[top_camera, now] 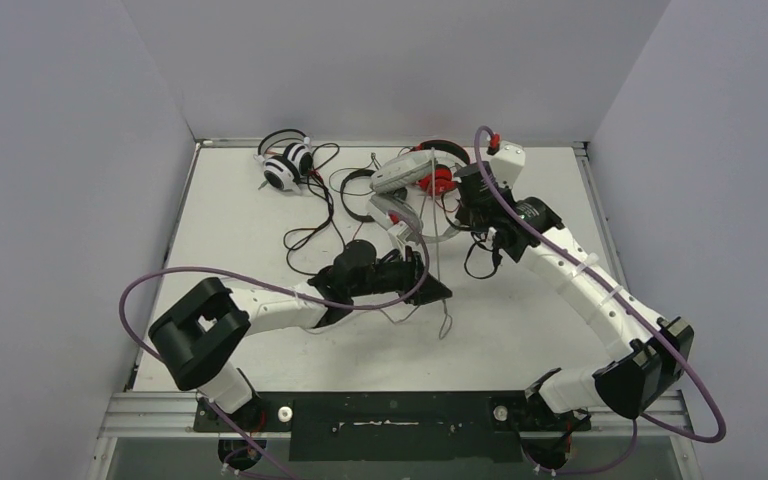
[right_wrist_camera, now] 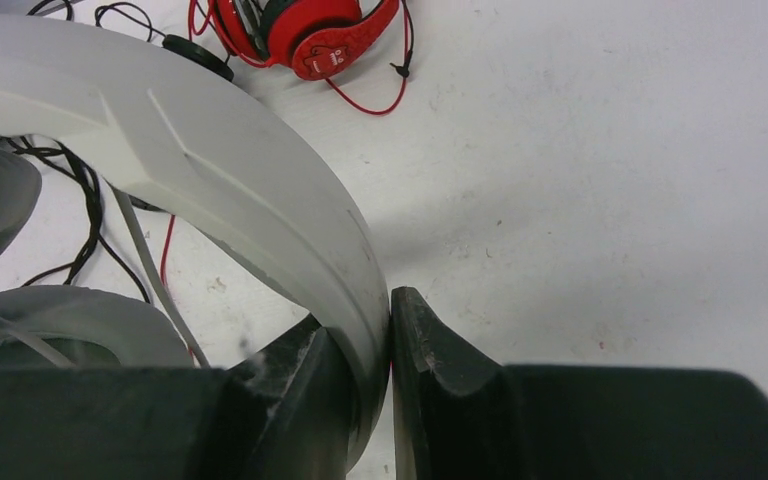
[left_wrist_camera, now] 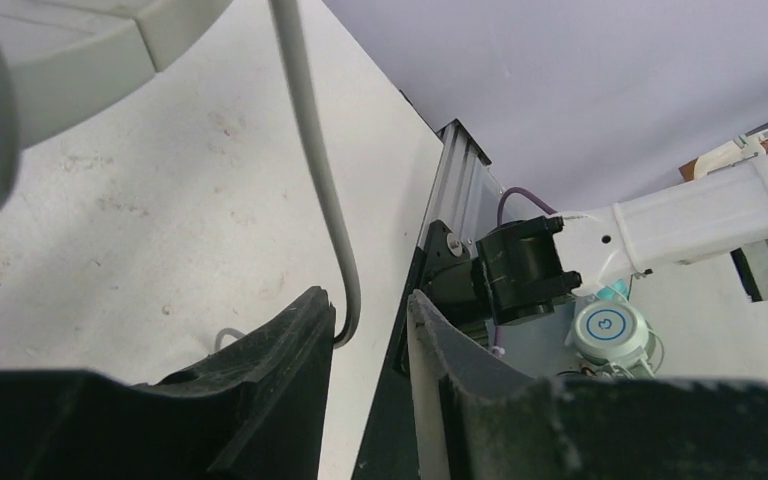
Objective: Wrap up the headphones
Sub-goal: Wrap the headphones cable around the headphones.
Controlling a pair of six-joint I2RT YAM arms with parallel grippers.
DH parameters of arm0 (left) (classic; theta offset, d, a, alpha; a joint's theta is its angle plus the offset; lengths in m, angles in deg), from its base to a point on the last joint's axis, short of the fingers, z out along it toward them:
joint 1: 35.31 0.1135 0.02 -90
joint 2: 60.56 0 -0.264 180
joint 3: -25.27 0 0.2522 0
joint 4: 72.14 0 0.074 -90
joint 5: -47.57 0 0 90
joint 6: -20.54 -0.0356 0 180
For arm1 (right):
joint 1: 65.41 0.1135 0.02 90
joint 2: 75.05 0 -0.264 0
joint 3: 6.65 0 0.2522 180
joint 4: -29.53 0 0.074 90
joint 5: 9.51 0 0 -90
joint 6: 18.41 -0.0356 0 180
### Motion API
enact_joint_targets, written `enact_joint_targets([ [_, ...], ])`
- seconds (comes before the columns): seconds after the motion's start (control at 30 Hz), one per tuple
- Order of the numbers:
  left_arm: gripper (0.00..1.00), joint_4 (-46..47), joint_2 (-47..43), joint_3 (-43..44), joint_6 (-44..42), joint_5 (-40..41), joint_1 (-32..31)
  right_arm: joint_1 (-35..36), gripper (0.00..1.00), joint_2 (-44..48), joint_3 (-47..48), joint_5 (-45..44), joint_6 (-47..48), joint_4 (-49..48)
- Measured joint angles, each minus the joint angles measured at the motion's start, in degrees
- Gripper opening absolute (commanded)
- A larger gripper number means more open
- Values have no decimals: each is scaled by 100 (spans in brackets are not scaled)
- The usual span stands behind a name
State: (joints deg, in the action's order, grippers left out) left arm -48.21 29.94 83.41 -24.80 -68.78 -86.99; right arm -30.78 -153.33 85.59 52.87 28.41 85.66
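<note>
Light grey plastic is filling the right wrist view: this is the smooth, curved headband of the light grey headphones (right_wrist_camera: 250,180). The right gripper (right_wrist_camera: 365,320) is clamping that band between its two black, scuffed fingers and is holding the set just right of centre in the overhead view, seemingly lifted off the table (top_camera: 260,330).

The thin, rubbery grey cable (left_wrist_camera: 310,130) is hanging down from the set and passing through the gap of the left gripper (left_wrist_camera: 370,310). Its fingers are standing apart around the cable and are not pinching it (the cable is brushing one finger at most).

The cable is already running across the held headphones, so the wrapping is looking begun.

Other sets are lying loose toward the top of the overhead view on the matte, speckled white surface. Glossy red headphones (right_wrist_camera: 310,30) are lying near the middle and white-and-black headphones (top_camera: 285,165) at upper left. Their thin cords are sprawling in tangled loops, all of them unwrapped.
</note>
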Motion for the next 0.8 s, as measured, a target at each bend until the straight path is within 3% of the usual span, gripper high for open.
enact_joint_targets([
  [0.37, 31, 1803, 721, -533, -240, 151, -125, -531, 0, -216, 1351, 798, 492, 1298],
  [0.6, 31, 1895, 1646, -1064, 144, 199, -177, -1196, 0, -247, 2669, 931, 87, 844],
  [0.8, 31, 2271, 1753, -1239, 295, 267, -225, -1346, 0, -254, 3014, 1193, 4, 717],
])
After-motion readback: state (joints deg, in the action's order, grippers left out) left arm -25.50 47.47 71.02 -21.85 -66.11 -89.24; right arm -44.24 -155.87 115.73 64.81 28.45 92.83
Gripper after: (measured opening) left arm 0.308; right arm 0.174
